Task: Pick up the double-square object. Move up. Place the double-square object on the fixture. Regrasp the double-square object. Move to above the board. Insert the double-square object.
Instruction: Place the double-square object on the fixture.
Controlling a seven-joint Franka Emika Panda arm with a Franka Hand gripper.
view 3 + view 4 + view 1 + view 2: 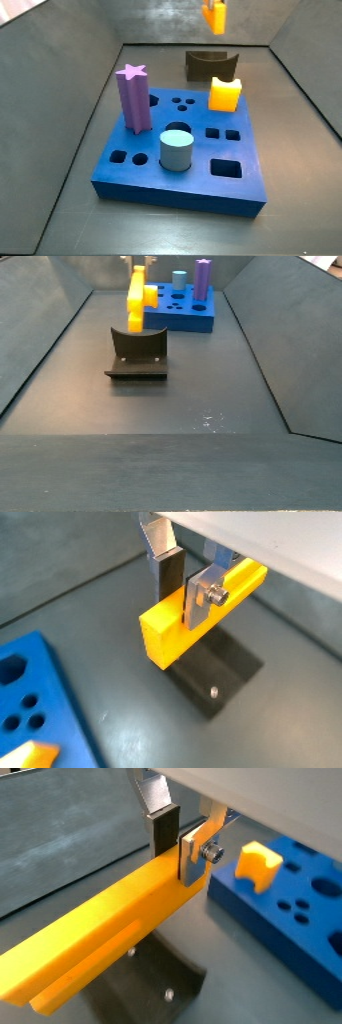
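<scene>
Item: my gripper (189,845), pinching the double-square object (114,934) near one end, aloft above the fixture (136,354); risk: bar pivots between my pads, misses the recess.

The gripper (190,574) with flat silver fingers (207,594) is closed on the long orange-yellow double-square bar (187,617). Directly behind the bar lies the dark fixture base plate (218,672) on the grey floor. Beside it the thick blue board (40,707) with holes shows a corner
</scene>
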